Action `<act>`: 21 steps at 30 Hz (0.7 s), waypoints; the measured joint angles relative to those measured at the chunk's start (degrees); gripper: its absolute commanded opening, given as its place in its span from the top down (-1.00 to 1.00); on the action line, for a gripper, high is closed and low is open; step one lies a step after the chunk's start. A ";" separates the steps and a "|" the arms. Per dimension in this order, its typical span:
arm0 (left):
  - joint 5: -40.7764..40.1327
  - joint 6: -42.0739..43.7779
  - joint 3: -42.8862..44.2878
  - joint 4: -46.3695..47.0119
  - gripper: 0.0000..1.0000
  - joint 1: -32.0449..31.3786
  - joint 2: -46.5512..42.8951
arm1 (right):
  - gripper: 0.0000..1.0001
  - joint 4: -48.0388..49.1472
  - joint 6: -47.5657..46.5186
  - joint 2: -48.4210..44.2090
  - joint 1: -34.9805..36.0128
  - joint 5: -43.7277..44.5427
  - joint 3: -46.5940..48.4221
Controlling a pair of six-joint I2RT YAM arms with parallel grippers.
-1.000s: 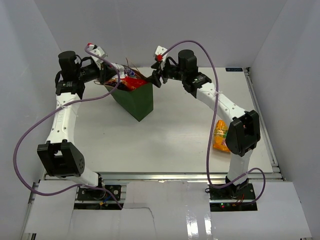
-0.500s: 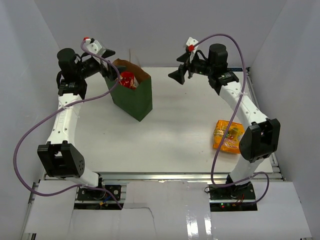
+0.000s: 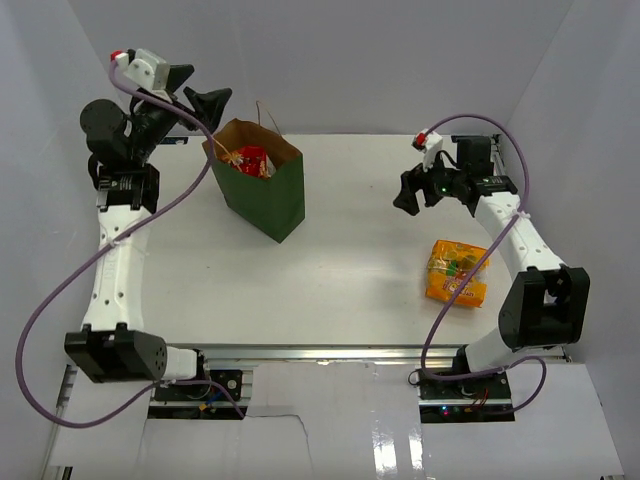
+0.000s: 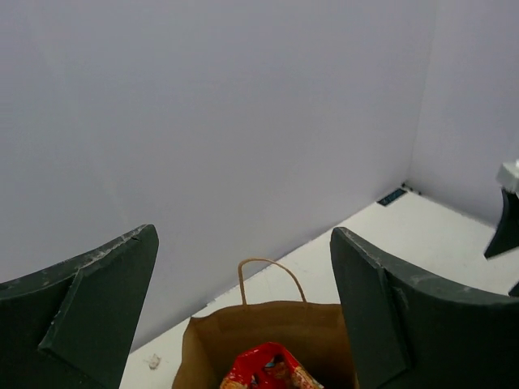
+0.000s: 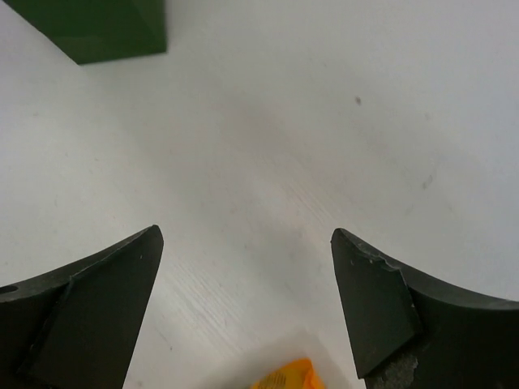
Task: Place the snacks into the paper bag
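Nearest, the large orange bag (image 3: 457,271) lies flat on the worktop (image 3: 340,270), the only snack seen outside. The right jaws hang spread and empty just beyond it, so fetching it looks to be the step in hand, calling for a drop onto it and a pinch. Farthest, the paper bag (image 3: 262,195) stands upright with the red bag (image 3: 251,160) inside, the left jaws spread and empty, raised near its mouth.
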 measured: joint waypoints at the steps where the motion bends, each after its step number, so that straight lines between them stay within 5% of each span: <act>1: -2.80 -1.66 -1.42 -0.04 -0.96 0.00 -2.32 | -0.80 -1.70 0.00 -0.90 -0.72 2.19 -0.79; 7: -18.12 -10.01 -18.34 -0.52 -0.96 0.07 -23.43 | -0.80 -8.66 2.27 -5.64 -0.92 20.81 -5.11; 13: -24.11 -16.65 -30.80 -7.52 -0.96 0.04 -41.18 | -0.80 -14.84 5.99 -6.29 -0.92 36.74 -8.85; 21: -26.14 -22.91 -43.82 -19.17 -0.96 0.04 -51.67 | -0.80 -19.93 12.28 -6.40 -3.67 42.40 -13.75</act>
